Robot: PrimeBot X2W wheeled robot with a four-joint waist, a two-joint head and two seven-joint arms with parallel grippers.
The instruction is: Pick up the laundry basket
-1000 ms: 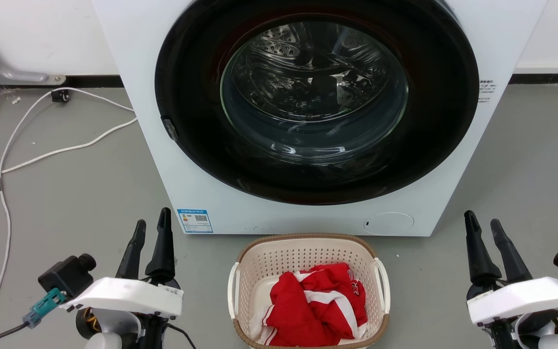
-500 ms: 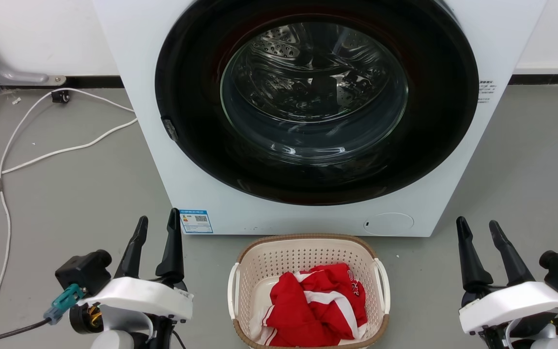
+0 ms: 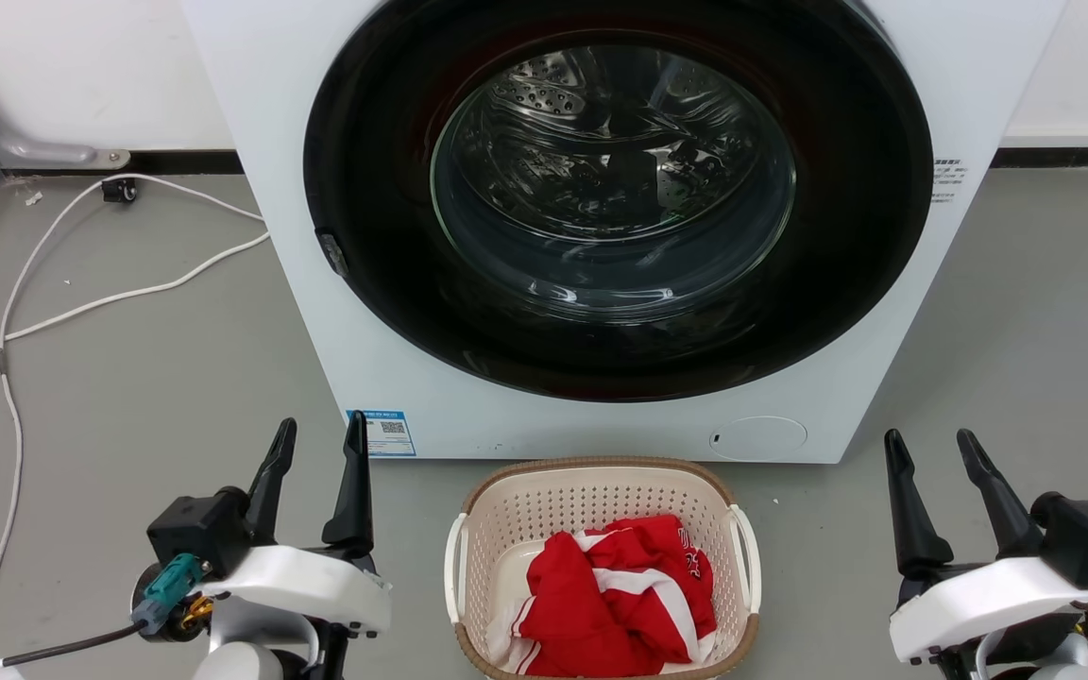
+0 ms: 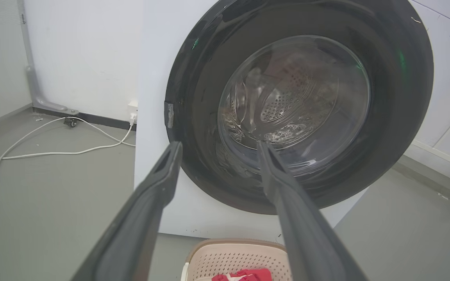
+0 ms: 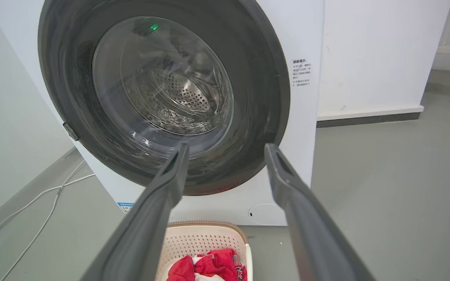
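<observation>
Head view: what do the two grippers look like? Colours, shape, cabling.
Left gripper and right gripper match: two long, dark, tapered fingers rising from a glossy white wrist shell. A black boxy camera module sits beside each, with a teal connector; the left one's feeds a black cable. Yellow-orange wiring shows at the left joint.

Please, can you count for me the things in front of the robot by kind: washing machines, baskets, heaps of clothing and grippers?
Washing machines: 1, the washer
Baskets: 1, the laundry basket
Heaps of clothing: 1, the red and white clothing inside the basket
Grippers: 2, the left gripper and the right gripper, both open
Total: 5
</observation>
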